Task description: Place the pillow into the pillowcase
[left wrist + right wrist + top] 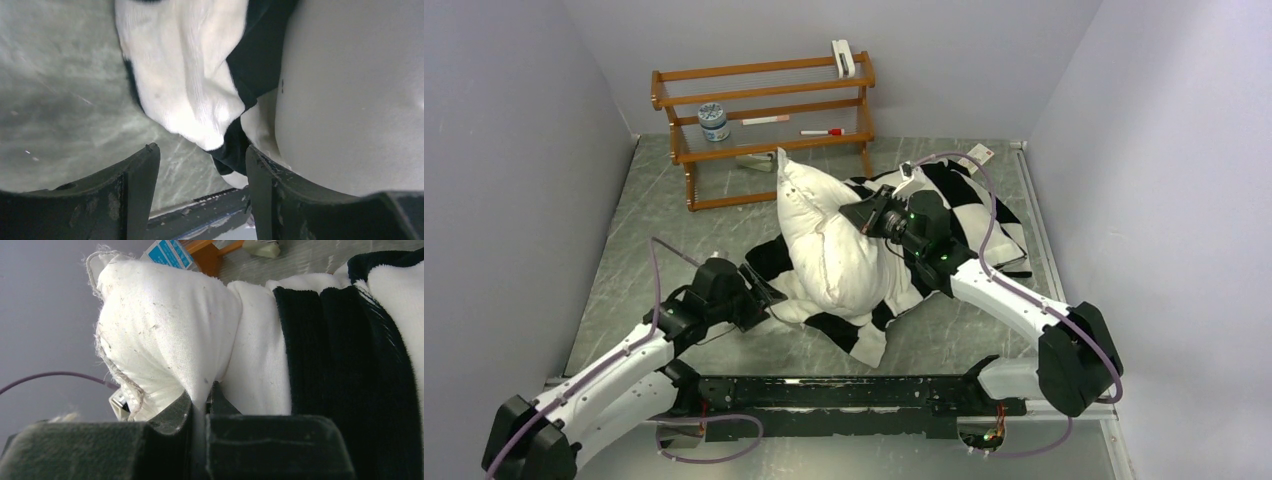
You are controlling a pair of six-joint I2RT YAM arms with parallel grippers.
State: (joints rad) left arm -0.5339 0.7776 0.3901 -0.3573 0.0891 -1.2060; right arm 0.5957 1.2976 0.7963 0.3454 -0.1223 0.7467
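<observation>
The soft pillow is pinched in the right hand; the limp pillowcase hem, just before the parted left hand, should be gripped.

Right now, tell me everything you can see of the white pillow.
The plump white fabric pillow has frayed seamed edges. It stands tilted, propped up on the black-and-white checkered plush pillowcase, mostly uncovered. The right end effector is shut, pinching its cloth.
</observation>
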